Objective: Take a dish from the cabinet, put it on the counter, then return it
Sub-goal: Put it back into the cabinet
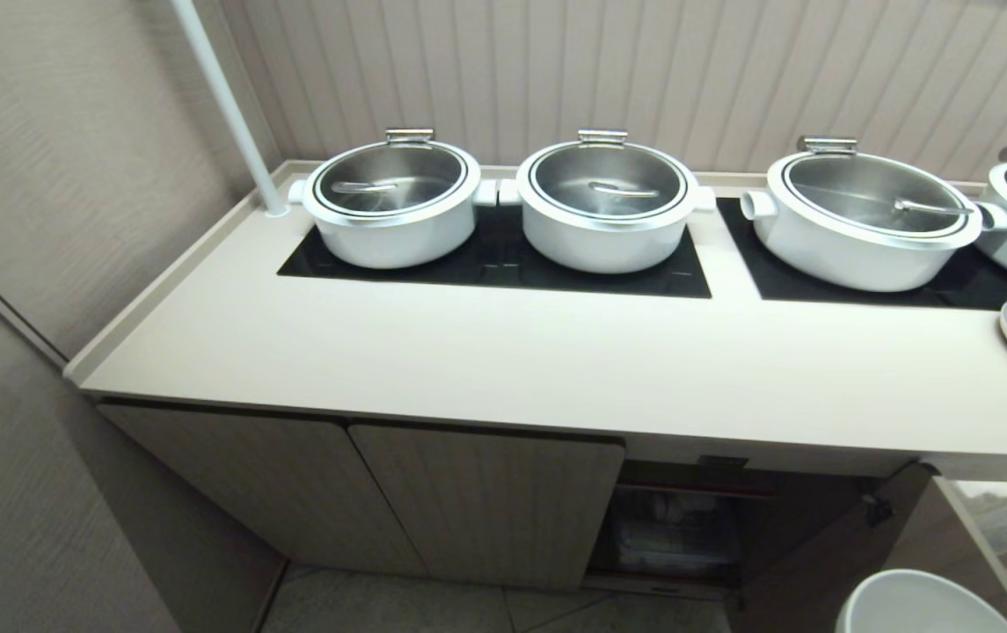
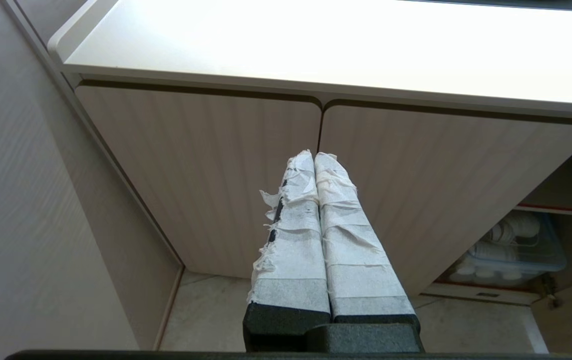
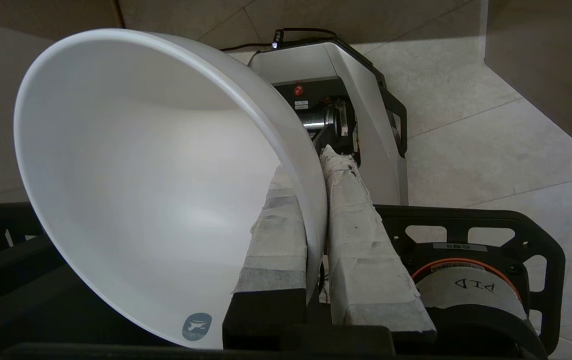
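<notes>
Right gripper, taped fingers clamped across rim of white bowl, held low beside open cabinet, counter above; advise level lift clearing raised rim; left gripper pressed together, parked before doors

My left gripper has two long fingers wrapped in white tape. The tape is torn and frayed at the edges. Under the tape the finger bases are black and rough.

My right gripper has taped fingers too, with small dark marks on them. Its body is black.

Below I see my base. It is white with black trim, a small red dot, a shiny metal part and a thin black cable on top. A round piece has an orange ring and black handwriting.
</notes>
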Motion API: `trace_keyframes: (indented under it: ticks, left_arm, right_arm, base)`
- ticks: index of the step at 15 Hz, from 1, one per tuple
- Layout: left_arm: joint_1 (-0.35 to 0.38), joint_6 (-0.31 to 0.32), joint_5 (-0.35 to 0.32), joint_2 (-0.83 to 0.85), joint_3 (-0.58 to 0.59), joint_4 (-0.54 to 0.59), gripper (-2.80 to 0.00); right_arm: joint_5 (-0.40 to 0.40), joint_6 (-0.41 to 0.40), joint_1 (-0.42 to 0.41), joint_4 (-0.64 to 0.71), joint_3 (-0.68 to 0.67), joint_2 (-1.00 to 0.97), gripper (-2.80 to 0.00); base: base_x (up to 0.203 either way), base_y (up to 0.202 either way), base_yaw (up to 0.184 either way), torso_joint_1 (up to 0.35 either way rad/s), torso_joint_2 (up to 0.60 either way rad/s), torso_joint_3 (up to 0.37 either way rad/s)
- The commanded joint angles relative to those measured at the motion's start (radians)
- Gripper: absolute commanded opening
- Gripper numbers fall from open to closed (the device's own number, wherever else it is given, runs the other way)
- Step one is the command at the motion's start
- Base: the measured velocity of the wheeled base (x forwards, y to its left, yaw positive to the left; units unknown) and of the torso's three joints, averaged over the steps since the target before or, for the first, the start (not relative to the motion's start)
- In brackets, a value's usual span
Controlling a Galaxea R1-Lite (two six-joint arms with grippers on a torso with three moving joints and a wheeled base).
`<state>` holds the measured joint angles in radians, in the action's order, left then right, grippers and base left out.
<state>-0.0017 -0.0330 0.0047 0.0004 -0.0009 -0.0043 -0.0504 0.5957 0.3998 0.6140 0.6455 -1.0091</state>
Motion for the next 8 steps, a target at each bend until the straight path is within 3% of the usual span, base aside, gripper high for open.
trace_keyframes:
  ticks: [1,8]
  left_arm:
    - [0.000,-0.001,0.001,0.000,-0.001,0.000,-2.80]
    - [0.000,-0.001,0.000,0.000,-0.001,0.000,-2.80]
  right_arm:
    - [-0.001,0.004,0.001,0.004,0.000,-0.002,-2.80]
    - [0.000,0.019,0.002,0.004,0.002,0.000,-2.80]
  base:
    - [0.000,0.000,0.000,0.000,0.00,0.000]
    - [0.000,0.000,0.000,-0.020,0.04,0.022]
